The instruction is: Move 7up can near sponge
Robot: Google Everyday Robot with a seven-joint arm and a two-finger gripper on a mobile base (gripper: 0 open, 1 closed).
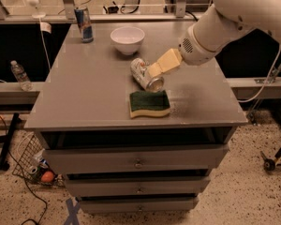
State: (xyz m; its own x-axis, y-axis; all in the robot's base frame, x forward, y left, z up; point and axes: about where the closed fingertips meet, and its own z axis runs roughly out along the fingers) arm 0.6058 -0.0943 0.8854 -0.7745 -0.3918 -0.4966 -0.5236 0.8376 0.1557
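The 7up can (144, 73) lies on its side on the grey table (89, 93), its shiny end pointing toward the front right. It rests just behind the sponge (149, 104), a green-topped yellow sponge lying flat near the front edge. My gripper (155, 70), with cream-coloured fingers (167, 61), comes in from the right. It sits at the can's right side, slightly above it, open and not clamped on the can.
A white bowl (127, 39) stands behind the can. A tall blue and silver can (85, 24) stands at the back left of the table. Drawers (138, 159) are below the tabletop. A water bottle (19, 75) and a wire basket (30, 163) are at the left.
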